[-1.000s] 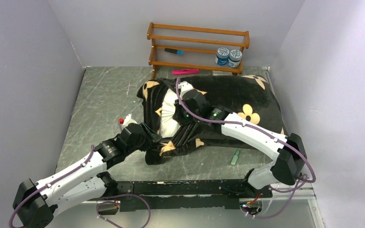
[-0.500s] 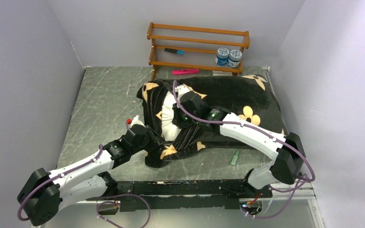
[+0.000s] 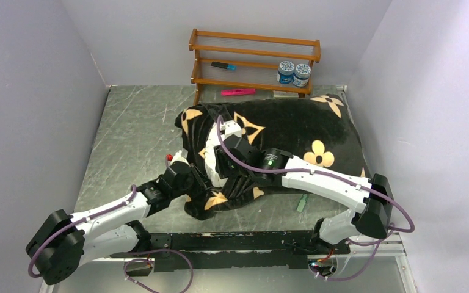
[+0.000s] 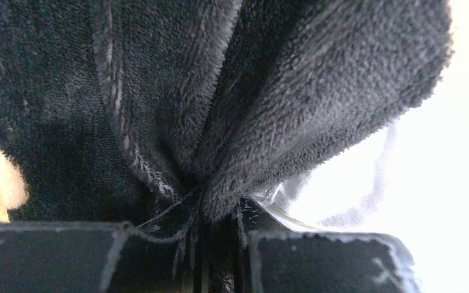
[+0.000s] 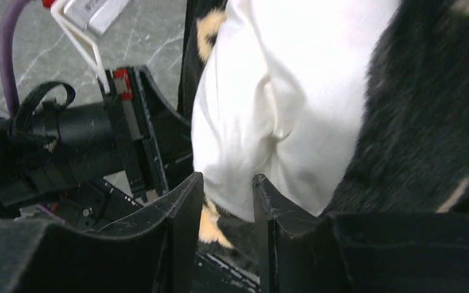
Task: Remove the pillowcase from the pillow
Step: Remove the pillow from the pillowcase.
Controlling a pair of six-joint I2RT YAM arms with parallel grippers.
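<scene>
At the middle of the table (image 3: 134, 122), I have the left gripper (image 4: 220, 210) clamped on the pillowcase (image 3: 293, 122) hem, the right gripper (image 5: 220, 192) parted astride the bared end of the pillow (image 5: 281, 104), whose length runs rightward.

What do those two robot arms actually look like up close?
Both the left arm and right arm have white shells with chunky black joints. A thin purple cable loops along each. The right arm shows a small green light. The jaws are flat, black, scuffed blades.
</scene>
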